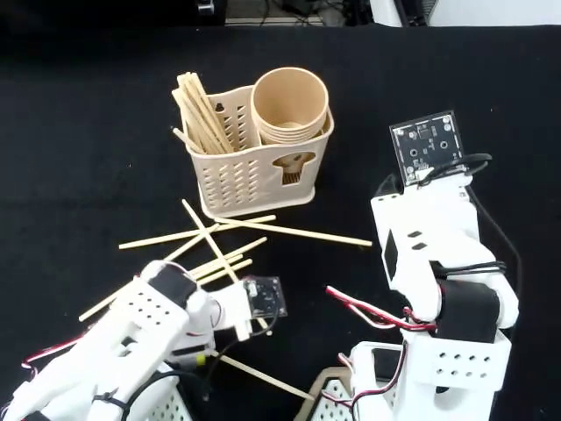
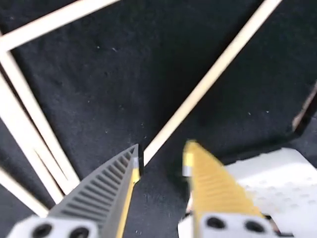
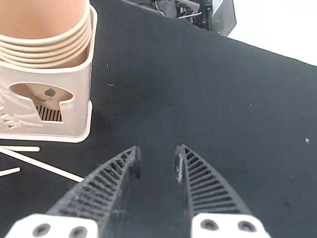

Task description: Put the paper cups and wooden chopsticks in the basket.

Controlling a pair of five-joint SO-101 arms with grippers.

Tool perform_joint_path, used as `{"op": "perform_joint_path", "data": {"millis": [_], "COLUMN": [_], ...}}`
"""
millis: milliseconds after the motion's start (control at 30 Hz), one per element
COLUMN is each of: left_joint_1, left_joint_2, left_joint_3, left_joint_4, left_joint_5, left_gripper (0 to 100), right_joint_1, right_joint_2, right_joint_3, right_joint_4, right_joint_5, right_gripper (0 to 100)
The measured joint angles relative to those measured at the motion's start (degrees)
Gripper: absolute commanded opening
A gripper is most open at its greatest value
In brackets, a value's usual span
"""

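Plainly the left end effector (image 2: pixel 163 148) is the nearer one. Its jaws are spread and hold nothing, and a chopstick (image 2: pixel 218 69) on the table (image 2: pixel 99 74) runs into the gap at its tips, slanting away from them. In the high view the basket (image 1: pixel 254 180) stands at twelve o'clock from that arm. The right end effector (image 3: pixel 156 158), slightly parted and empty, has the loose chopsticks (image 1: pixel 298 231) at about eight o'clock.
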Motion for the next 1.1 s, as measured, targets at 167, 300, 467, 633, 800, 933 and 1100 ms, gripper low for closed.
{"op": "perform_joint_path", "data": {"millis": [167, 300, 467, 633, 800, 933, 1100], "left_joint_1": [0.00, 0.00, 0.09, 0.26, 0.26, 0.26, -0.09], "left_joint_2": [0.00, 0.00, 0.00, -0.09, -0.09, -0.09, -0.09], "left_joint_3": [2.11, 4.92, 6.95, 7.12, 7.03, 4.92, -1.32], "left_joint_4": [-6.07, -11.16, -13.10, -12.92, -12.92, -9.58, -0.62], "left_joint_5": [1.58, 1.76, 1.76, 1.76, 1.76, 1.76, 1.76], "left_gripper": [27, 24, 13, 11, 11, 11, 11], "right_joint_1": [0.00, 0.00, 0.00, 0.00, 0.00, 0.00, 0.00], "right_joint_2": [0.00, 0.00, 0.00, 0.00, 0.00, 0.00, 0.00], "right_joint_3": [0.00, 0.18, 0.18, 0.18, 0.18, 0.18, 0.18], "right_joint_4": [0.00, 0.00, 0.00, 0.00, 0.00, 0.00, 0.00], "right_joint_5": [0.00, 0.00, 0.00, 0.00, 0.00, 0.00, 0.00], "right_gripper": [13.8, 13.8, 13.8, 13.8, 13.8, 13.8, 13.8]}}
